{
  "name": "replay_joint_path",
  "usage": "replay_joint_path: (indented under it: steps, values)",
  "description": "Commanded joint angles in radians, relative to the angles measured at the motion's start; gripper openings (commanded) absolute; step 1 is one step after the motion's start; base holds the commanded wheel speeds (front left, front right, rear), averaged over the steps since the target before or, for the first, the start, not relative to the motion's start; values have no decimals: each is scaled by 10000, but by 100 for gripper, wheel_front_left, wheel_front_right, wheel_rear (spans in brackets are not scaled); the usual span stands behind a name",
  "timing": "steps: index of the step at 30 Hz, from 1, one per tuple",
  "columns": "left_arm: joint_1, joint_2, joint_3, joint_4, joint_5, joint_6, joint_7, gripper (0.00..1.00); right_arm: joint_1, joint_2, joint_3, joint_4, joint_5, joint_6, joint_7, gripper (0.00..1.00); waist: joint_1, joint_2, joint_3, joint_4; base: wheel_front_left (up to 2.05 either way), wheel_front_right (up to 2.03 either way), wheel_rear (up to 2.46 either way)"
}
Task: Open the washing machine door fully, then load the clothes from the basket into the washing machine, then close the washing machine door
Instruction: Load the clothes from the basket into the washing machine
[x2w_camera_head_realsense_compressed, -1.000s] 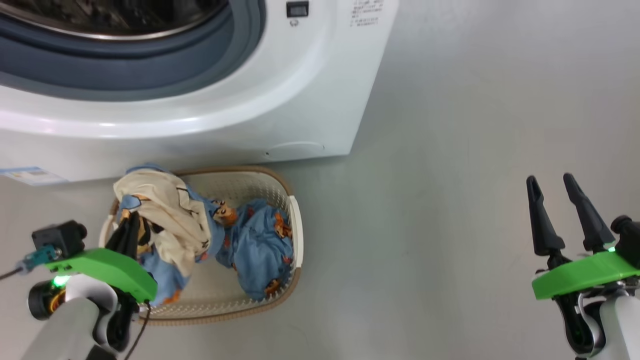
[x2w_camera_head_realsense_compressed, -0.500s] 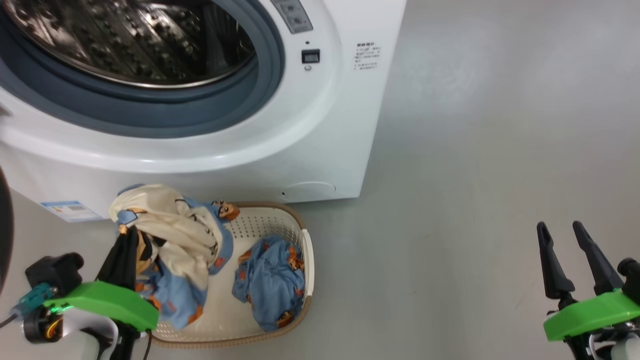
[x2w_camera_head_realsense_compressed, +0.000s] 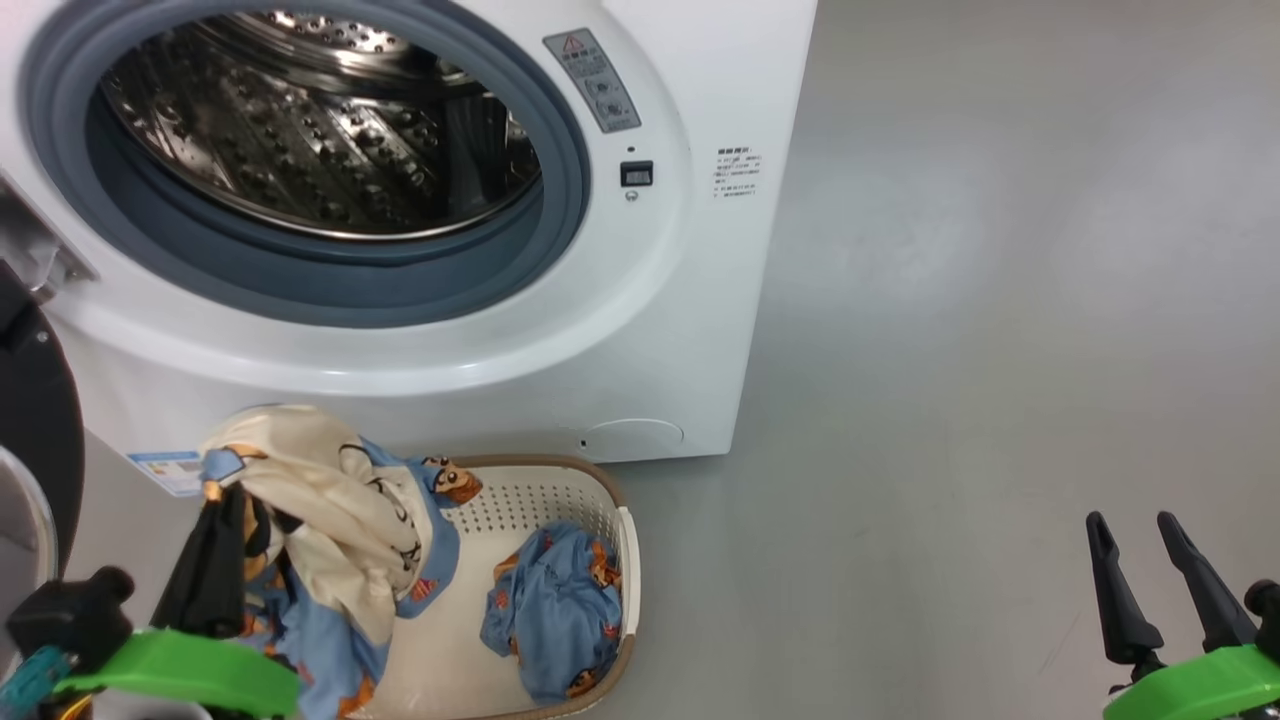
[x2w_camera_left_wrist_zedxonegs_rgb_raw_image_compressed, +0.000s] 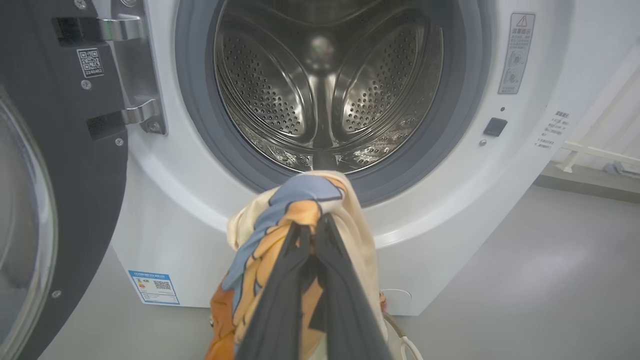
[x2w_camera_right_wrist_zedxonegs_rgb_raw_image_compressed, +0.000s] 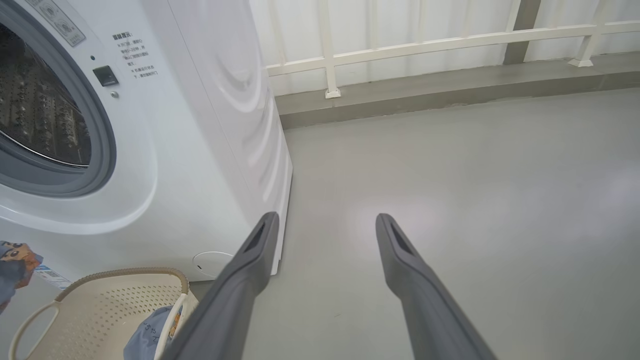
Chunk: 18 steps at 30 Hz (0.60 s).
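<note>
At the left edge of the head view, the washing machine door (x2w_camera_head_realsense_compressed: 35, 420) stands swung open, showing part of its black rim and glass. At lower left, the left gripper (x2w_camera_head_realsense_compressed: 222, 505) has its dark fingers pressed together on a cream and blue bundle (x2w_camera_head_realsense_compressed: 330, 490). The bundle is lifted, and its lower folds hang down at the left end of the basket (x2w_camera_head_realsense_compressed: 540, 464). In the left wrist view the fabric drapes over the fingertips, in front of the lower edge of the drum opening. A second blue bundle (x2w_camera_head_realsense_compressed: 560, 610) lies in the basket toward its right side. The basket sits on the grey floor (x2w_camera_head_realsense_compressed: 950, 350) just in front of the washing machine (x2w_camera_head_realsense_compressed: 690, 300), whose steel drum (x2w_camera_head_realsense_compressed: 320, 140) takes up the upper left. At lower right, the right gripper (x2w_camera_head_realsense_compressed: 1130, 520) points up the frame, fingers spread apart, well apart from the basket.
</note>
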Motion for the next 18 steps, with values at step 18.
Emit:
replay_joint_path:
  steps: [18]
  values:
    - [1220, -220, 1244, -2122, 616, -15, -137, 0, 362, -290, -49, -285, 107, 27, -118, 100, 0, 0, -132, 21, 0, 0, 0]
